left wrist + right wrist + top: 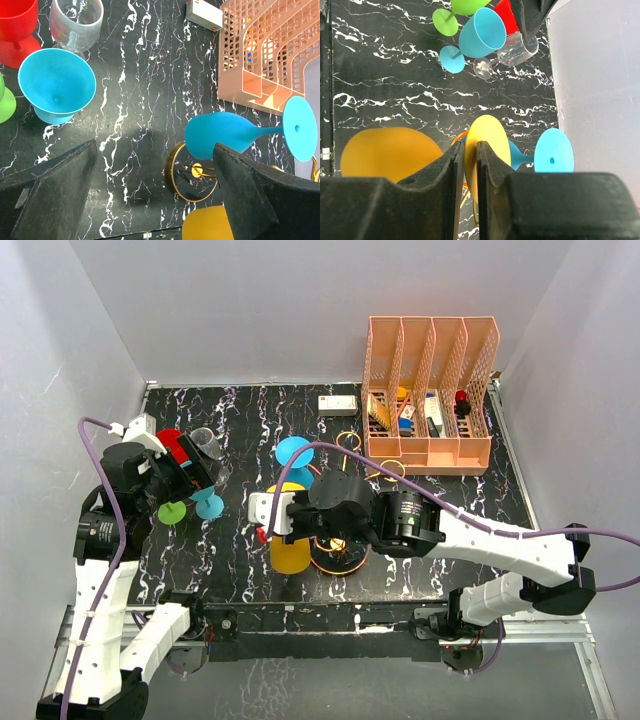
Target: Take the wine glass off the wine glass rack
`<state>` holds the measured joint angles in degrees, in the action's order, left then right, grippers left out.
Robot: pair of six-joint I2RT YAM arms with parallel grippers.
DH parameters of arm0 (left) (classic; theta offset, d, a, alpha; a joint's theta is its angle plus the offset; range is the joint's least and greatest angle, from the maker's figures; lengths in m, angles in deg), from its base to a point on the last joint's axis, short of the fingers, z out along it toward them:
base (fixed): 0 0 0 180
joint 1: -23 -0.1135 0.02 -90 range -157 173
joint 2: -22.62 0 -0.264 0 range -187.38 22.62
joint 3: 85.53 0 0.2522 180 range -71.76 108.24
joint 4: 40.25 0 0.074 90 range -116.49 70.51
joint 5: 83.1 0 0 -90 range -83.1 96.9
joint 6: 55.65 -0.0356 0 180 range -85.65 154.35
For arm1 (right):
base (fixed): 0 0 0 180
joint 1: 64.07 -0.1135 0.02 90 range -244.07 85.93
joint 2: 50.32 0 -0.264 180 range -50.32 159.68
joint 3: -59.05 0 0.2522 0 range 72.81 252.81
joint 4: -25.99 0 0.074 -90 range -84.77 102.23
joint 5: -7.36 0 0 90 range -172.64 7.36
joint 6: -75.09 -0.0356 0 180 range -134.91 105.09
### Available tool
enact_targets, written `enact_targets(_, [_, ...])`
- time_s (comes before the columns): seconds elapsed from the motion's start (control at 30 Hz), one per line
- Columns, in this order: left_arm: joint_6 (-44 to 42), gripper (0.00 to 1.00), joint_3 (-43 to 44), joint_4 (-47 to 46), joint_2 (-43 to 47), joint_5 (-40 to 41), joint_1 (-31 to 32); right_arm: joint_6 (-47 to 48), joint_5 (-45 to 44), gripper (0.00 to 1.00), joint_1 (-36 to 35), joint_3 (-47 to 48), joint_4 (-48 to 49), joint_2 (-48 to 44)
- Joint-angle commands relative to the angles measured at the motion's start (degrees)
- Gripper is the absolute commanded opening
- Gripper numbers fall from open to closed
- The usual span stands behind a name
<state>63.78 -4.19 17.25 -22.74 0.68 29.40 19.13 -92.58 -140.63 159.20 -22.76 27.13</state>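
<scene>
The gold wire wine glass rack (340,558) stands mid-table; its ring base (170,172) shows in the left wrist view. A yellow wine glass (290,552) lies sideways at the rack's left. My right gripper (468,147) is shut on its round foot (492,137), with the bowl (385,152) to the front. A gold arm shows just behind the foot; I cannot tell if the stem still sits in it. A blue wine glass (220,132) hangs sideways on the rack. My left gripper (155,150) is open and empty, left of the rack.
Red (172,445), clear (207,443), blue (208,502) and green (172,511) glasses stand at the left by my left arm. An orange slotted file organizer (430,390) stands at the back right, a small white box (338,404) beside it.
</scene>
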Motion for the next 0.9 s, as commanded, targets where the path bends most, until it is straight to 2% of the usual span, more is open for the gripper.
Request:
enact_targets(0.0, [-0.34, 0.97, 0.8, -0.15, 0.72, 0.09, 0.18, 1.8, -0.31, 0.08, -0.07, -0.3, 4.01, -2.19])
enact_targets(0.3, [-0.25, 0.97, 1.25, 0.24, 0.78, 0.33, 0.2, 4.46, -2.48, 0.08, -0.11, -2.33, 9.65, -3.52])
enact_targets(0.87, [0.01, 0.97, 1.77, 0.04, 0.28, -0.01, 0.2, 6.04, -5.43, 0.08, -0.17, -4.25, 12.17, -5.67])
